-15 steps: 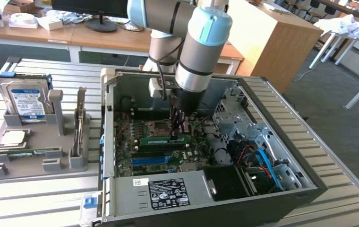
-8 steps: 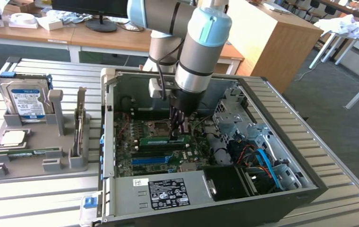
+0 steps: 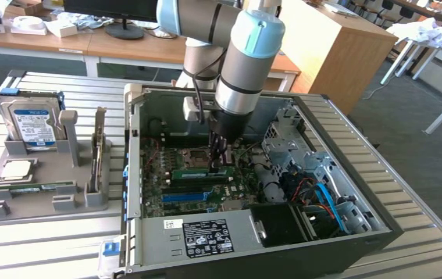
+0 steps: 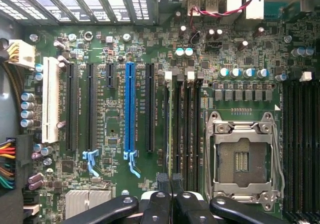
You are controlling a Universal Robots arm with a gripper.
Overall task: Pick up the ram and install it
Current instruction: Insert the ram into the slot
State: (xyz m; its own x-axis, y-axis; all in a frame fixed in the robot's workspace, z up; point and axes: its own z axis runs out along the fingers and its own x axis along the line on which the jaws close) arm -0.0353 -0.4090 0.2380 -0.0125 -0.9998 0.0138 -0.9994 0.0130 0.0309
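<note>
The ram point(image 3: 198, 172) is a thin green stick standing on edge in a memory slot of the motherboard point(image 3: 176, 195), inside the open computer case point(image 3: 132, 174). My gripper point(image 3: 223, 160) reaches straight down into the case and is shut on the ram near its end on the exterior view's right. In the wrist view the ram point(image 4: 169, 129) shows as a narrow pale line running away from the black fingertips point(image 4: 163, 180), beside the empty processor socket point(image 4: 242, 159). I cannot tell how deep it sits in the slot.
Several empty black slots and a blue slot point(image 4: 130, 109) lie beside the ram. A grey tray point(image 3: 42, 203) at the exterior view's left holds a blue-labelled hard drive point(image 3: 31, 125) and a silver processor chip point(image 3: 15, 170). Cables point(image 3: 322, 195) and a drive cage fill the case's right side.
</note>
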